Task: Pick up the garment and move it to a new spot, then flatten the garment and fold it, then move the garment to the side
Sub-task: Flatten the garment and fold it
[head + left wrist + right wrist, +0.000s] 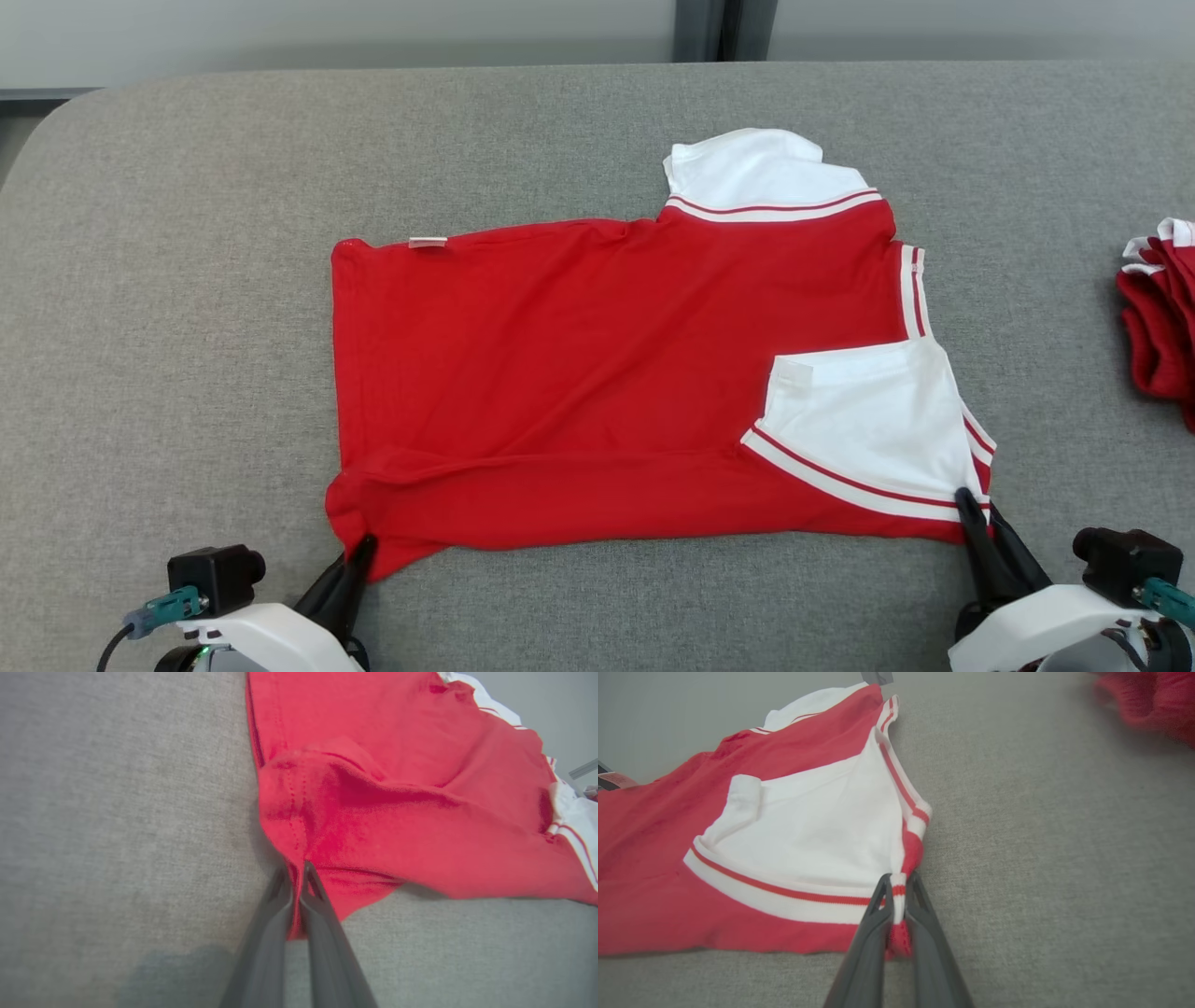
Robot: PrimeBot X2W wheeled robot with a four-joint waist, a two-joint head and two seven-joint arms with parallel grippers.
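A soft red shirt with white striped sleeves (579, 373) is lying on a grey fabric table (168, 280). The left gripper (359, 553) is pinching its hem corner, the right gripper (969, 509) its sleeve corner. Limp and light, it is probably handling best by corners.

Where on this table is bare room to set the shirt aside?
Bare table lies left of the shirt, behind it up to the far edge, and in a narrower gap between it and the red pile at right. The near edge is crowded: left gripper and right gripper each pinch a near corner.
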